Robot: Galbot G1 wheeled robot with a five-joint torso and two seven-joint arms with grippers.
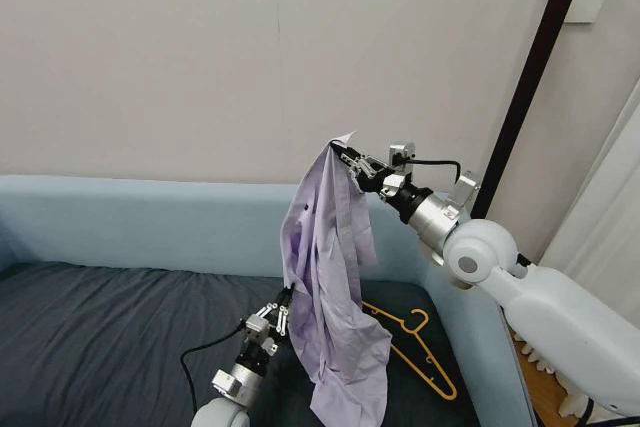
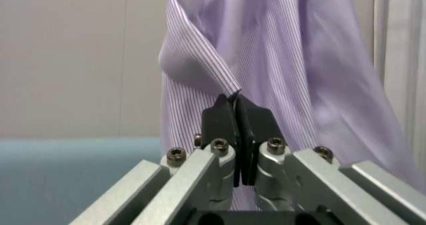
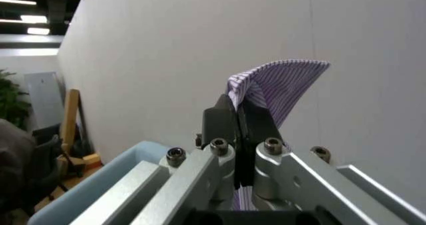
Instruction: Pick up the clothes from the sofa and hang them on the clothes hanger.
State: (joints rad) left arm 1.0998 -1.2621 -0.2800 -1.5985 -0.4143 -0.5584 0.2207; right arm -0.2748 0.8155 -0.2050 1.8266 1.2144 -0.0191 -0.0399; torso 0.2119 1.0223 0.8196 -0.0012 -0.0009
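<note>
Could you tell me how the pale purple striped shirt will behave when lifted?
Probably floppy: the pale purple striped shirt hangs in folds from the right hand. Likely light: that small pinch carries it. The left hand pinching lower down may steady it.

- The dark sofa seat (image 1: 100, 332) at the lower left is bare, with lots of room.
- The purple shirt (image 1: 335, 287) hangs down the middle and blocks the way across.
- The orange hanger (image 1: 420, 342) lies at the lower right, in a tight spot between the shirt and the sofa's side wall (image 1: 490, 347).
- A black pole (image 1: 535, 67) stands at the upper right.
- The upper left is open air before the wall (image 1: 200, 47).
</note>
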